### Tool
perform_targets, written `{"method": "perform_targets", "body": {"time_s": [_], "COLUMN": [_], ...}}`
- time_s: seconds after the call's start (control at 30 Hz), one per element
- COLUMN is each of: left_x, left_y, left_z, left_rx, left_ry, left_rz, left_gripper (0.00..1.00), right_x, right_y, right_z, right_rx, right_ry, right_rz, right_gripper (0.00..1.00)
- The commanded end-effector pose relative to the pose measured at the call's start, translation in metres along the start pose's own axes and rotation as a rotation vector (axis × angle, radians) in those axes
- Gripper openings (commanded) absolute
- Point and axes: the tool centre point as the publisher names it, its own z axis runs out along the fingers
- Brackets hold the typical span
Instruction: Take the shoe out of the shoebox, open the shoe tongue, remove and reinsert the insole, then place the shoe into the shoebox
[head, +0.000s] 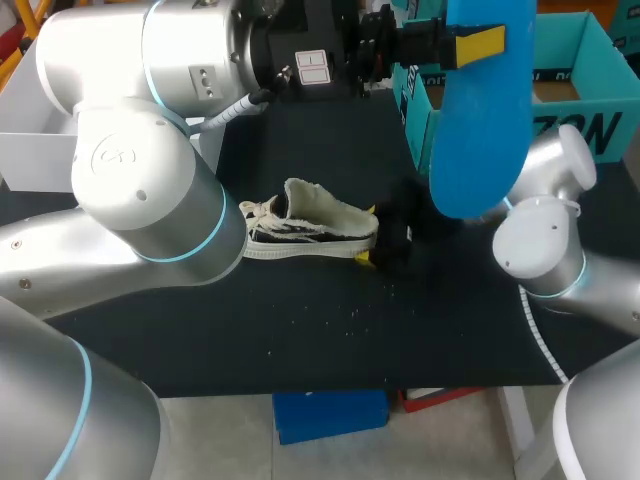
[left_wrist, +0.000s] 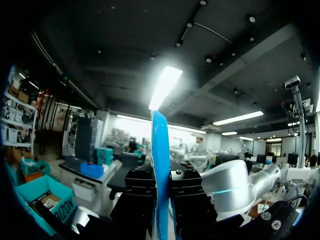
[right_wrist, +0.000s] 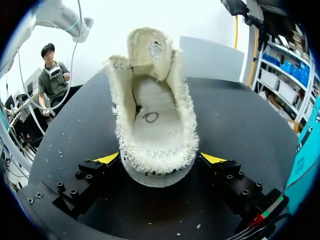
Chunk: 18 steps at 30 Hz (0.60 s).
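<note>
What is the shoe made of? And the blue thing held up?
The shoe looks like cream woven cloth, matte, with frayed fuzzy edges. The blue insole looks like smooth foam or soft plastic: thin, even colour, hard to tell.

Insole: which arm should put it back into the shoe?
Left. The left gripper holds the blue insole aloft; the right gripper grips the shoe at its heel, steadying it.

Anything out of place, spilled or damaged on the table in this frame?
Small pale specks lie scattered on the black table in front of the shoe, like shed crumbs. The shoe's upper edge is frayed all round, possibly by design. Nothing else stands out.
</note>
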Motion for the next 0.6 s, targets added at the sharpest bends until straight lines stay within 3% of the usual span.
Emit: {"method": "perform_targets", "body": {"time_s": [0.03, 0.6], "left_x": [0.0004, 0.0004], "left_y": [0.0013, 0.0013], "left_z": [0.0029, 0.0029], "left_rx": [0.004, 0.004], "left_ry": [-0.005, -0.005], "left_rz": [0.001, 0.001], "left_gripper": [0.0, 0.0], "right_x": [-0.0032, -0.0026], "right_y": [-0.0077, -0.0113], "right_z": [0.0078, 0.0133], "right_rx": [-0.048, -0.108], "right_ry": [0.008, 0.044], "right_rz": [0.002, 0.052], "right_gripper": [1.0, 1.0]}}
